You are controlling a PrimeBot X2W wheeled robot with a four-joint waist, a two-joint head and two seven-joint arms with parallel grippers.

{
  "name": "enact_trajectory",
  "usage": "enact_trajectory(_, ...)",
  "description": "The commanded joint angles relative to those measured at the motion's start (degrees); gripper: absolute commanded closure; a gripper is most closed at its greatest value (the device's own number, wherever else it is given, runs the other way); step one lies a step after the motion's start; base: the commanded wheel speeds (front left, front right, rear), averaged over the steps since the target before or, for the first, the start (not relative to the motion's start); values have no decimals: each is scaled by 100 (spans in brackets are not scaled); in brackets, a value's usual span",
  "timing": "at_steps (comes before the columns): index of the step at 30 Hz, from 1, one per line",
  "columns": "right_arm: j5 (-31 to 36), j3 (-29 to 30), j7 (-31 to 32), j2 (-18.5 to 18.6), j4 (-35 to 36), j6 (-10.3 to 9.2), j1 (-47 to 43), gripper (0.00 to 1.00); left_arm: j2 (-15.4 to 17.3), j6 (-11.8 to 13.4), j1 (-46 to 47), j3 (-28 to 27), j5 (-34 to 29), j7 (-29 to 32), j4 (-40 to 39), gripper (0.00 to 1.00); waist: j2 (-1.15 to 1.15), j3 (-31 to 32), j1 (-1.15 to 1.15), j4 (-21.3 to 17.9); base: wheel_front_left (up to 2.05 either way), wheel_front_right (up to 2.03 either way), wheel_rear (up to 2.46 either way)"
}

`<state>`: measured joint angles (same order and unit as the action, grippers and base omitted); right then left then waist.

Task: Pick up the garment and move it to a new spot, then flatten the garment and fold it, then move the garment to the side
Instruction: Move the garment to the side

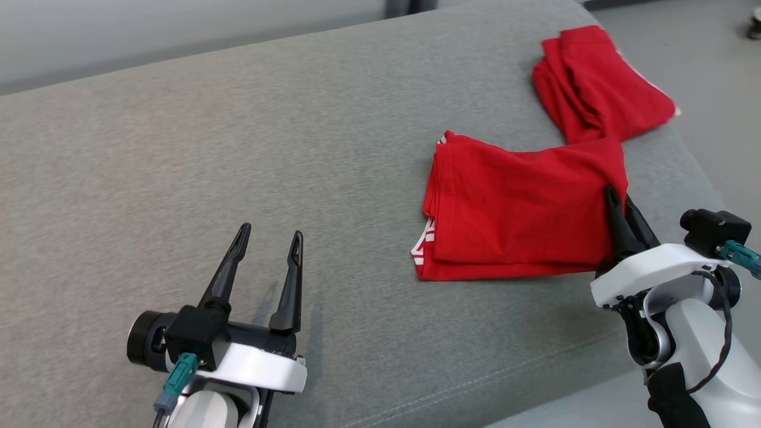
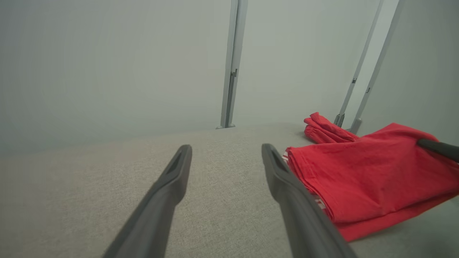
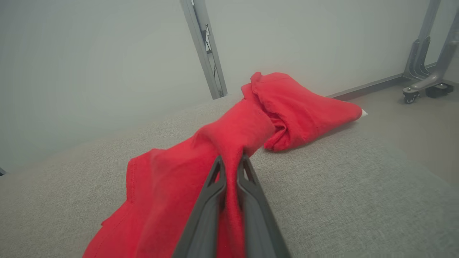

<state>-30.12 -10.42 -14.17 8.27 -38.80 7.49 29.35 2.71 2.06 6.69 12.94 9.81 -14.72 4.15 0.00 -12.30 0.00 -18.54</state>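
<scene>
The right gripper [image 1: 618,199] has its two long dark fingers drawn nearly together, pinching a raised ridge of the red folded cloth garment [image 1: 517,208]. In the right wrist view the cloth bunches up between the closed fingertips of this gripper [image 3: 232,161]. The pinch sits at the garment's near right corner, at the edge of the thick folded block. From the fingertips the block spreads away to the left, its long axis running crosswise to the fingers, with white stripes showing at its far left hem. A second folded red garment lies forward and slightly right of the fingertips, close to the far right edge of the grey woven-fabric cushion [image 1: 238,148]. The right arm is plainly the nearer one, since it has hold already. The left gripper [image 1: 271,233] stands wide open and empty above bare cushion, with the garment off to its right and a little ahead, apart from it. Any shift to the side will likely drag the rest of the block behind, so the pull should probably follow the line of the block, or the fold may twist open.
</scene>
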Motion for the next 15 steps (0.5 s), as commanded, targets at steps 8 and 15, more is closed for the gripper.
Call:
enact_trajectory(8,58,-34,-83,22,238,0,77,100,17,-89,523,-124,-195,-28,-90,0,0,-355,0,-478,0,0,0)
enact_trajectory(15,383,-247,-83,368,371,0,819,100,17,-130,716,3,-259,-28,-80,0,0,-727,0,-238,0,0,0)
